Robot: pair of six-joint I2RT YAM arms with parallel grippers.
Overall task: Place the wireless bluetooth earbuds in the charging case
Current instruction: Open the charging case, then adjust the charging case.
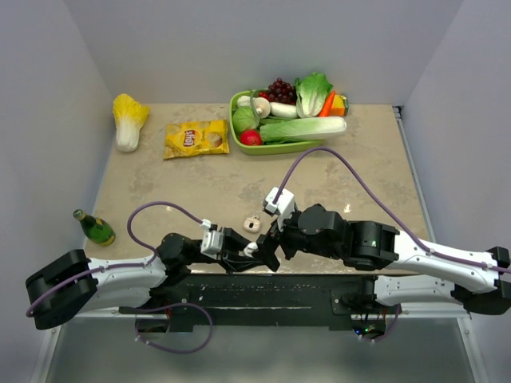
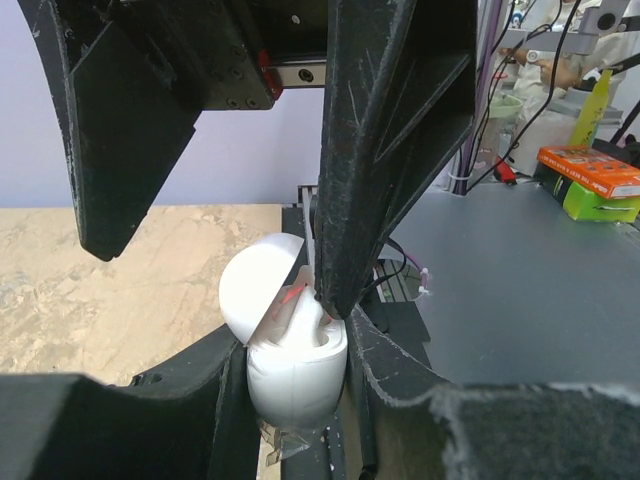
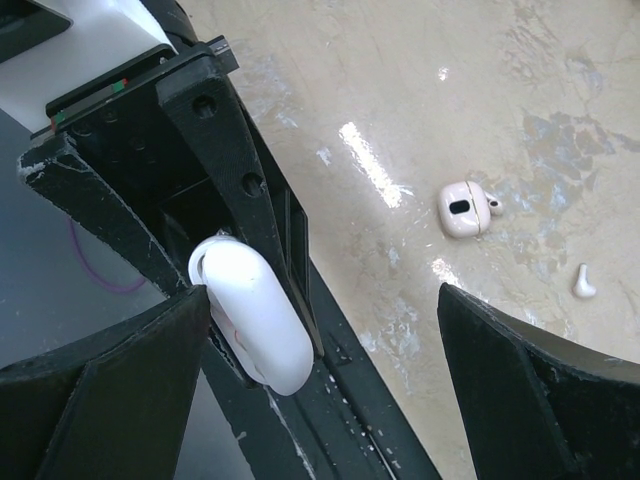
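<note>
Left gripper (image 2: 296, 395) was shut tight on the charging case (image 2: 295, 372), holding it at the near edge of the desk (image 3: 400, 90), mouth up and lid (image 2: 258, 280) swung open. We read that as presenting the pockets to the other arm.

Right gripper (image 2: 218, 275) stood wide open with nothing in it. One finger (image 2: 335, 295) had its tip right at the case mouth, likely nudging something into a pocket. There was something white under it, but we couldn't tell if it was a bud.

One earbud (image 3: 583, 283) lay loose on the desk, well apart from the case. Near it sat a small pale item with a dark oval hole (image 3: 462, 212), which we couldn't identify.

Our take: at least one bud left to fetch. It's tiny and smooth, so the pinch will be fiddly.
</note>
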